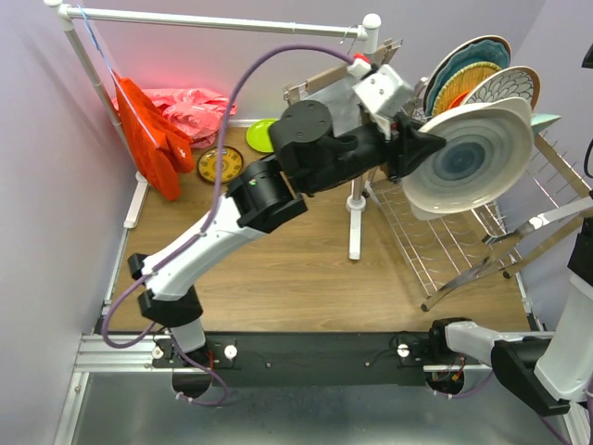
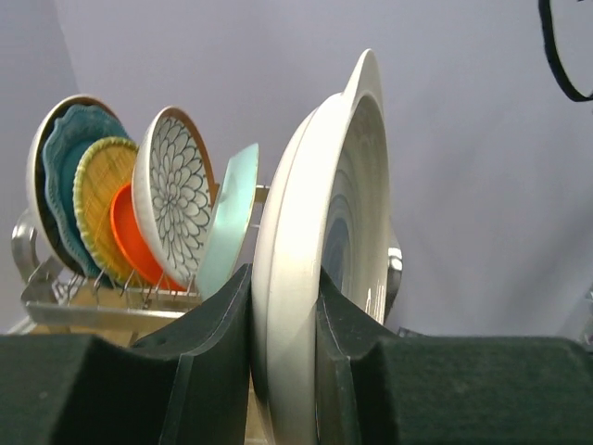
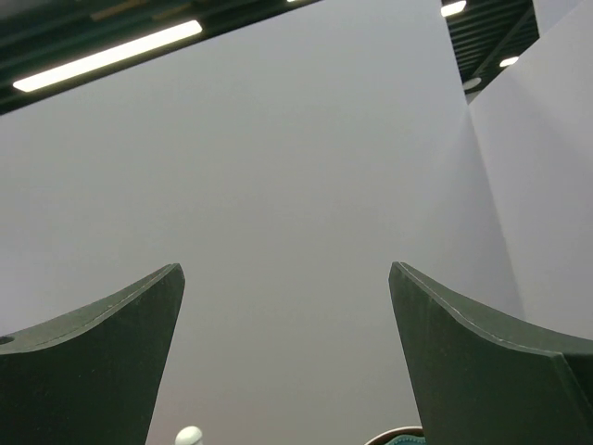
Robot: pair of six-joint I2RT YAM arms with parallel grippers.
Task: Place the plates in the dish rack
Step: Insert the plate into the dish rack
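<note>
left gripper [image 2: 283,297] clamps the rim of the white ringed plate [image 1: 473,153], held on edge over the chrome wire dish rack [image 1: 435,246]. right gripper [image 3: 285,273]: jaws wide apart, empty.

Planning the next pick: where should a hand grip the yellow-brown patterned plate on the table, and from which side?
Likely its near rim, coming from the arms' side. The yellow-brown patterned plate lies flat on the table, so only the rim can be pinched. The red cloth crowds its left and the lime green plate sits behind it to the right; the near edge looks free.
</note>
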